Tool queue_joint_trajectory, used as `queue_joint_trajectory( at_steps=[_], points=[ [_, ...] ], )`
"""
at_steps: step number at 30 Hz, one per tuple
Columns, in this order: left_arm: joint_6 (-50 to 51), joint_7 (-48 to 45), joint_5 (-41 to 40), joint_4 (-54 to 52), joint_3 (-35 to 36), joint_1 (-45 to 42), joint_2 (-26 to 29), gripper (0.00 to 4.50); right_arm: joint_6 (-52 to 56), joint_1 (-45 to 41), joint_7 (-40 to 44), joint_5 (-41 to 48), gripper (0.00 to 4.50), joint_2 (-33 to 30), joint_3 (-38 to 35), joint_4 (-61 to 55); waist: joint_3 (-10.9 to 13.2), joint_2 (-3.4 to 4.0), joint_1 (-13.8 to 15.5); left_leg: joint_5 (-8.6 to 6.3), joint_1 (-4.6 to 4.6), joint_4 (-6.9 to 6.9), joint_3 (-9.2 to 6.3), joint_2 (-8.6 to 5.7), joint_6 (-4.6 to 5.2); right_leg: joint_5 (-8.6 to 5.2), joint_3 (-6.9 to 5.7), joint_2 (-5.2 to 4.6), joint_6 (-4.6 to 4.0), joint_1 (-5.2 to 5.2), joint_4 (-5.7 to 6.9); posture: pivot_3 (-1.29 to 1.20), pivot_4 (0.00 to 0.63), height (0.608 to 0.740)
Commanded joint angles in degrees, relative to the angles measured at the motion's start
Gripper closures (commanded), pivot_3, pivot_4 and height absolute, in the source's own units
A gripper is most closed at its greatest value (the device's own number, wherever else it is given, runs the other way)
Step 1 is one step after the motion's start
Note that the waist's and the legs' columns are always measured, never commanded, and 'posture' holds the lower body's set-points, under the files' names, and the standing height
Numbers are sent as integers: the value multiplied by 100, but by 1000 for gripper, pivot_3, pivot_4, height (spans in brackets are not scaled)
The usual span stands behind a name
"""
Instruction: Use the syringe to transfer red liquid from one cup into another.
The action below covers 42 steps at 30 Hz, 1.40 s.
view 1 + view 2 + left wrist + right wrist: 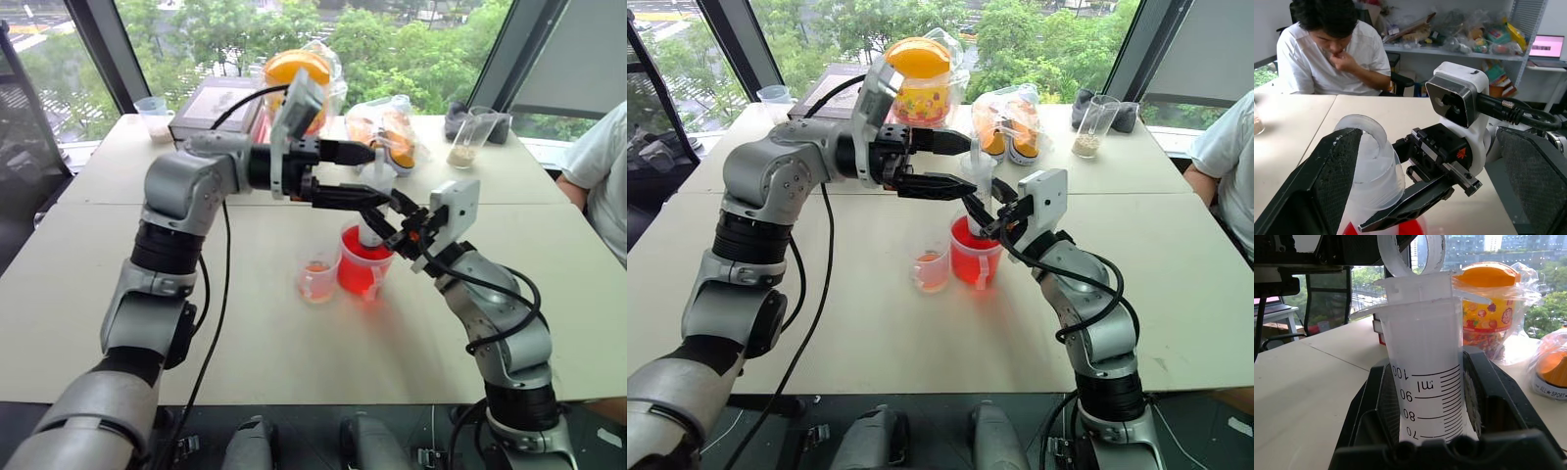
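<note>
Right gripper [982, 221] jaws clamp the syringe [1426, 377] upright in the red cup [974, 257], steadying it while the left gripper [965, 164], jaws wide and empty, flanks the plunger.

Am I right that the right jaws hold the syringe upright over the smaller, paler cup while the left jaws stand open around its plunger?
Not quite: the syringe stands in the wider red cup, not the paler cup beside it, as the right eye view shows. The rest holds.
</note>
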Motion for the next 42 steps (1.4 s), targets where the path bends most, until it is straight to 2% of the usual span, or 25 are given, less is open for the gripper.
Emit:
queue_joint_trajectory(
  at_steps=[1, 3, 6, 13, 14, 42],
  points=[
    [-18, 82, -72, 2, 41, -39, -123, 0, -12, -94, -6, 72, 3107, -40, -87, -237, 0, 0, 5, 0, 0, 0, 0, 0, 0, 0, 0, 0, 0, 0, 0, 0, 150, 740],
    [-9, 145, -68, 32, 57, -53, -199, 0, 4, -95, -5, 75, 3107, -38, -84, -243, 0, 0, 9, 0, -1, 0, 0, 0, 0, 0, 0, 0, 0, 0, -1, 0, 150, 740],
    [31, 247, -89, 53, 89, -50, -295, 871, 22, -82, -8, 72, 3107, -28, -65, -258, 0, 0, 10, 0, -1, 0, 0, 0, 0, 0, 0, -1, 0, 0, -2, 0, 150, 740],
    [17, 396, -117, 89, 127, -43, -356, 4183, 158, -21, -9, 124, 3107, -45, -23, -353, 0, 0, 7, 0, -1, 0, -1, 0, 0, 0, 0, 0, 0, 0, -1, 0, 150, 740],
    [-11, 395, -97, 130, 132, -72, -357, 4483, 198, -20, 6, 149, 3107, -55, -23, -354, 0, 0, 8, 0, -1, 0, -1, 0, 0, 0, 0, 0, 0, 0, -1, 0, 150, 740],
    [-375, 475, -100, 863, 603, -960, -241, 4483, 534, 244, 103, 480, 3107, -46, -10, -200, 0, 0, 8, 0, -2, 0, -1, -1, 0, 0, 0, -1, 0, 0, -2, 0, 150, 740]
  ],
)
